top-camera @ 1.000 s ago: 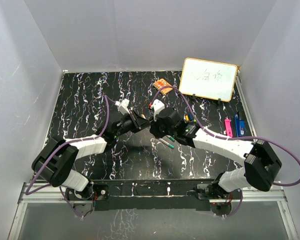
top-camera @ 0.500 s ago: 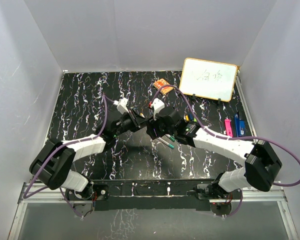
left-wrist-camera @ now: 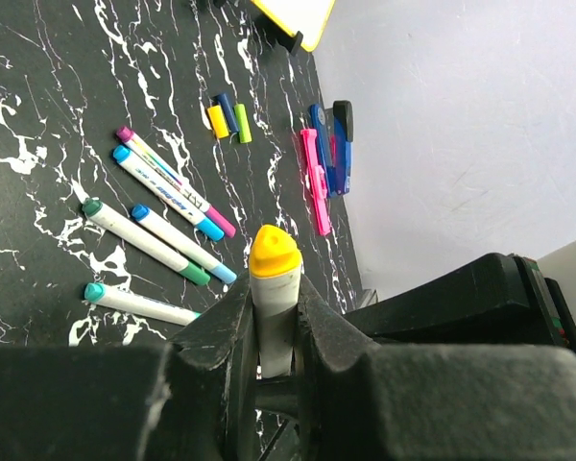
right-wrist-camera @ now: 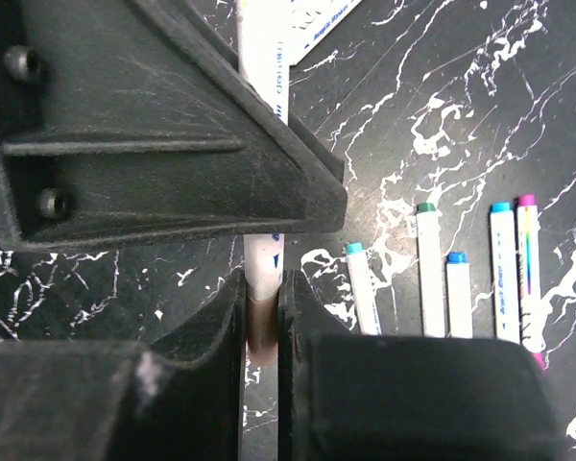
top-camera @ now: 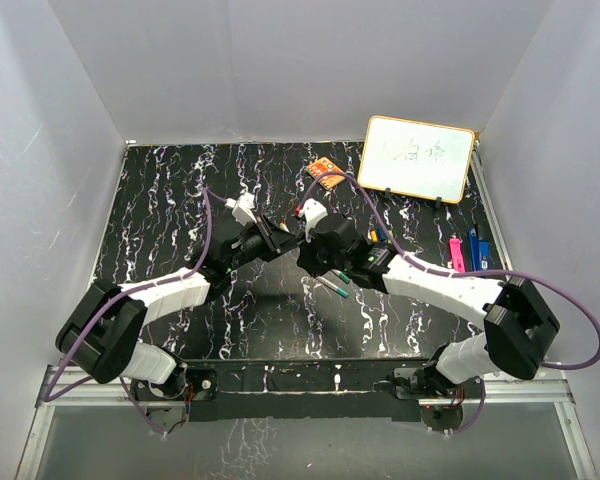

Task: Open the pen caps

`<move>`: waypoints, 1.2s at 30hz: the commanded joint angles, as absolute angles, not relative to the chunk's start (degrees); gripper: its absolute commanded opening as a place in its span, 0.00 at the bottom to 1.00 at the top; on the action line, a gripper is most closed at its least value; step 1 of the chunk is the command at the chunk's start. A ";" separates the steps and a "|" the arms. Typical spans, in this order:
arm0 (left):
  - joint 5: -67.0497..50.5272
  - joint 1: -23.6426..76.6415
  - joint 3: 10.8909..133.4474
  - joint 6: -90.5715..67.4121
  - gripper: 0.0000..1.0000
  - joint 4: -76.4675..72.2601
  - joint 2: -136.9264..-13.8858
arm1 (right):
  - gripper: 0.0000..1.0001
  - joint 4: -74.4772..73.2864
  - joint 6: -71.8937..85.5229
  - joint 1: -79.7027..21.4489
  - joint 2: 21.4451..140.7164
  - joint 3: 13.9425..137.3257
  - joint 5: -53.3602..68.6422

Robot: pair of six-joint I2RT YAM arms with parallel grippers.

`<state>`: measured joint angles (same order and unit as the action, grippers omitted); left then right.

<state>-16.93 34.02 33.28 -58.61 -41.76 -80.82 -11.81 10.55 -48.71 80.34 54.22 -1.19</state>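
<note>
Both grippers meet over the middle of the table on one white marker. My left gripper (top-camera: 278, 233) is shut on the marker's end, and its yellow cap (left-wrist-camera: 274, 252) sticks out past the left gripper (left-wrist-camera: 274, 293). My right gripper (top-camera: 304, 243) is shut on the white barrel (right-wrist-camera: 263, 58), seen in its own view (right-wrist-camera: 261, 288). Several capped markers lie on the table: teal (right-wrist-camera: 362, 286), green (right-wrist-camera: 429, 264), blue (right-wrist-camera: 458, 288) and pink (right-wrist-camera: 528, 264). Loose yellow, blue and green caps (left-wrist-camera: 228, 117) lie beyond them.
A whiteboard (top-camera: 418, 158) leans at the back right, with an orange patterned block (top-camera: 326, 171) to its left. A pink item (top-camera: 456, 253) and blue items (top-camera: 477, 248) lie near the right wall. White walls enclose the black marbled table (top-camera: 170, 200).
Both grippers have stayed in about the same place, still shut on the marker between them. The markers on the table have not moved.
</note>
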 commanded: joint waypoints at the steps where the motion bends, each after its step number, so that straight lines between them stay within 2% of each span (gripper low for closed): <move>1: -15.70 34.34 34.80 -58.46 0.00 -41.72 -77.07 | 0.00 -8.49 10.57 -48.86 80.24 56.97 -1.17; 8: -9.51 31.44 38.28 -56.00 0.00 -34.19 -75.29 | 0.00 -10.18 11.04 -48.85 79.66 54.85 -2.33; 15: -14.43 18.00 43.73 -53.97 0.00 -33.11 -78.13 | 0.00 -13.08 11.72 -48.87 76.83 50.42 -2.48; 20: -14.13 13.77 48.95 -50.20 0.00 -27.96 -79.52 | 0.00 -14.50 11.91 -48.81 73.05 48.06 -4.29; 24: -15.64 12.74 52.74 -46.91 0.00 -22.76 -81.54 | 0.00 -15.96 12.37 -48.18 71.65 48.78 -11.80; 27: -17.06 12.70 56.11 -42.53 0.00 -14.09 -83.11 | 0.00 -18.90 13.23 -42.91 72.63 51.72 -16.64; 31: -18.17 12.74 59.30 -37.07 0.00 -4.80 -84.66 | 0.00 -18.63 12.26 -30.72 75.76 55.42 -13.10; 36: -16.60 12.66 62.37 -31.76 0.00 4.71 -86.94 | 0.00 -19.80 11.08 -24.13 84.80 61.14 -13.47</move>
